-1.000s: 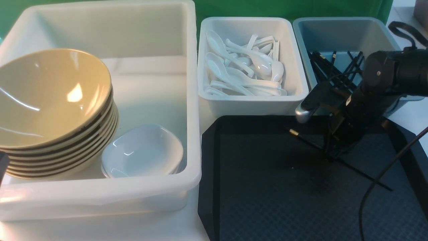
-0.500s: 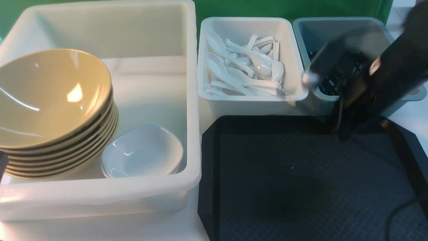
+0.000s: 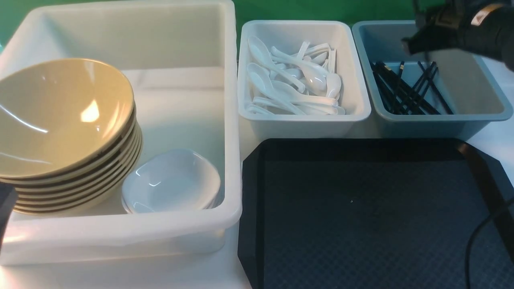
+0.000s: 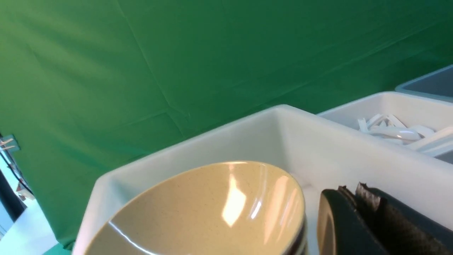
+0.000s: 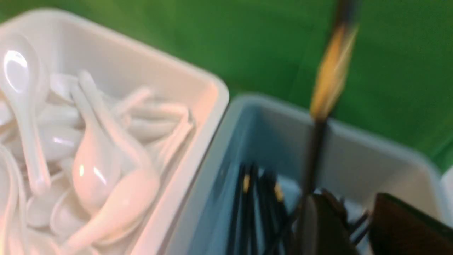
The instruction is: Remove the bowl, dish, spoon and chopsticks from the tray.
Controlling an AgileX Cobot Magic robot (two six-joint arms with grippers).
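Observation:
The black tray (image 3: 361,216) is bare. The mustard bowl (image 3: 60,116) tops a stack in the large white tub (image 3: 120,237), with white dishes (image 3: 172,180) beside it. Spoons (image 3: 293,80) fill the small white tub (image 3: 305,124). Chopsticks (image 3: 405,88) lie in the grey-blue tub (image 3: 433,124). My right gripper (image 5: 357,203) hovers over that tub with its jaws apart. A blurred gold-banded chopstick (image 5: 315,141) stands on end beside one finger. My left gripper (image 4: 348,189) is shut and empty next to the bowl (image 4: 212,212).
A green backdrop (image 3: 289,10) hangs behind the tubs. The right arm (image 3: 466,32) reaches in from the top right. Its cable (image 3: 478,237) hangs over the tray's right side.
My right gripper lifted the chopsticks off the tray and swung them up and back over the grey-blue tub. The tray now holds nothing. The left arm barely moved.

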